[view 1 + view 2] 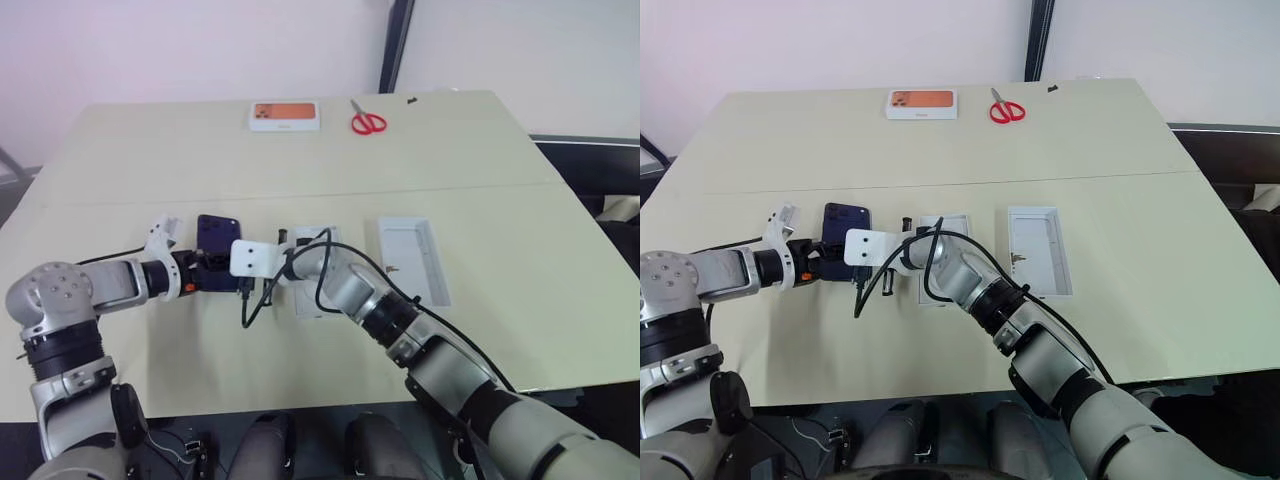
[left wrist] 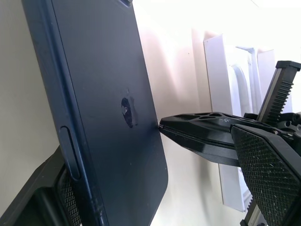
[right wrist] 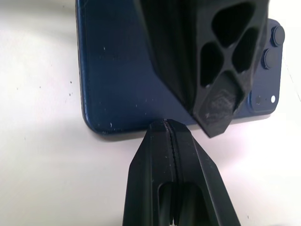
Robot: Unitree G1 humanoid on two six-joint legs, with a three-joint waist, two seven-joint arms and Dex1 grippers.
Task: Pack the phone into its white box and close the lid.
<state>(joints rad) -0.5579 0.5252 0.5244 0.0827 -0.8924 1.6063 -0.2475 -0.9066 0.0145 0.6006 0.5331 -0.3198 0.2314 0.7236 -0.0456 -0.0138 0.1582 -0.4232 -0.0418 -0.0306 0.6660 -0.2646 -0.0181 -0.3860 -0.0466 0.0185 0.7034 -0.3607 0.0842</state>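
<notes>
Phone [image 1: 216,243] lies back up on the table [image 1: 480,160], dark blue, camera cluster at its far end. Left gripper [image 2: 155,188] is spread wide around the phone's near end: one finger [image 2: 61,197] against the phone's outer long edge, the other finger [image 2: 268,174] out over the table on the side toward the boxes. It's not clamped on the phone.

Right gripper [image 3: 168,129] is pinched fully shut, nothing between its fingers, tip pressed against the phone's long edge on the side facing the boxes.

White box [image 1: 412,255] sits open, well to the right of the phone, inside showing. Between phone and box lies another white tray [image 1: 318,285], mostly hidden under the right arm; can't tell what it is.

Far from the phone, at the table's back edge: white box with orange picture [image 1: 285,116] and, beside it, red scissors [image 1: 366,121].
</notes>
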